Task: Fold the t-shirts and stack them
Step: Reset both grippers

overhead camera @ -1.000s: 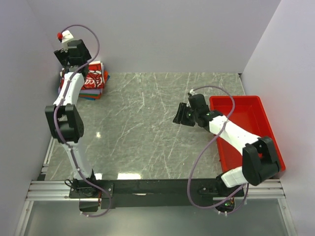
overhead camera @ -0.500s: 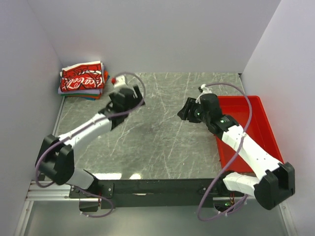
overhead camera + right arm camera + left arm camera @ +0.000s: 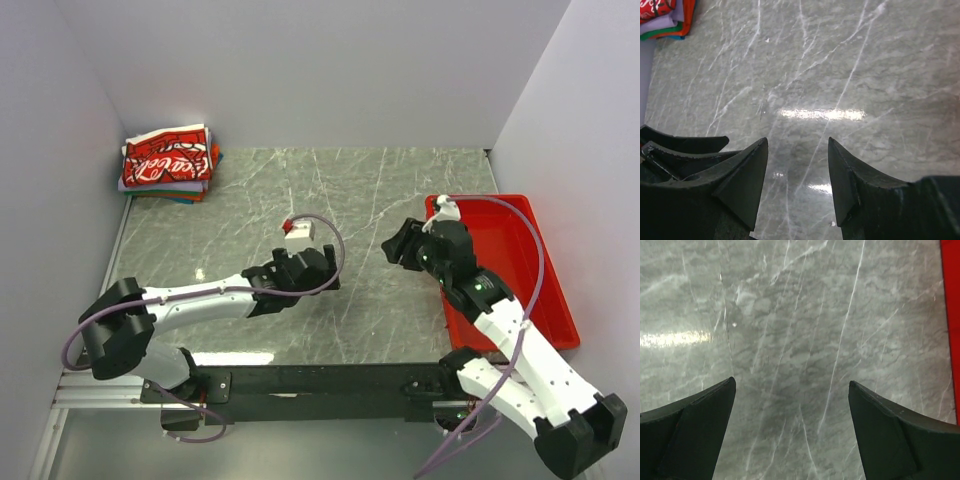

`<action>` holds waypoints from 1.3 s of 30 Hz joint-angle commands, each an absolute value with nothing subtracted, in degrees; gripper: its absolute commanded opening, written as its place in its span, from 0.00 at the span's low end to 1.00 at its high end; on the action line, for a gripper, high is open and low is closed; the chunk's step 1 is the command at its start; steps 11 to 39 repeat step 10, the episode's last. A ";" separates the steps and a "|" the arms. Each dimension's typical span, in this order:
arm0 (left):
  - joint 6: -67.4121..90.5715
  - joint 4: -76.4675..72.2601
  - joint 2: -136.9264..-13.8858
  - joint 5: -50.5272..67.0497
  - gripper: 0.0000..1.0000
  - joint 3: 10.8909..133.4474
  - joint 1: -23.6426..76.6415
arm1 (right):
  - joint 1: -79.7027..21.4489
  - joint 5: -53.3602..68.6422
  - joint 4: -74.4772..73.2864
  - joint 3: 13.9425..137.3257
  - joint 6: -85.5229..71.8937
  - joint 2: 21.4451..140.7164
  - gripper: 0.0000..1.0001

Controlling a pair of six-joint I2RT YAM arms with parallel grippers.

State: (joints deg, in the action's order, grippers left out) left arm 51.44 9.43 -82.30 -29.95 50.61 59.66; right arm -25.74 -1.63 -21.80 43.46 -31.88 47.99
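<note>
The t-shirts lie folded in one stack [image 3: 166, 165] at the table's back left corner. The red one with the white script print is on top, and lavender, orange, green and blue edges show below it. A corner of the stack shows in the right wrist view [image 3: 662, 17]. My left gripper [image 3: 328, 272] is open and empty over the middle of the table, far from the stack; its wrist view [image 3: 791, 383] shows only bare marble between the fingers. My right gripper [image 3: 395, 245] is open and empty, just left of the red tray, over bare marble [image 3: 797, 141].
A red plastic tray [image 3: 512, 215] stands at the right edge of the table, and its rim shows in the left wrist view [image 3: 951, 315]. White walls close in the back and both sides. The two grippers face each other across a short gap mid-table.
My left arm has swung away from the stack at the back left, down to the table's middle. My right arm has risen a little, beside the tray.
</note>
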 commanded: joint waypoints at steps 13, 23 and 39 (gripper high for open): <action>50.37 4.66 -70.05 -33.84 0.99 45.17 61.08 | -26.02 -8.35 -24.70 40.25 -32.52 41.22 0.59; 50.37 4.66 -70.05 -33.84 0.99 45.17 61.08 | -26.02 -8.35 -24.70 40.25 -32.52 41.22 0.59; 50.37 4.66 -70.05 -33.84 0.99 45.17 61.08 | -26.02 -8.35 -24.70 40.25 -32.52 41.22 0.59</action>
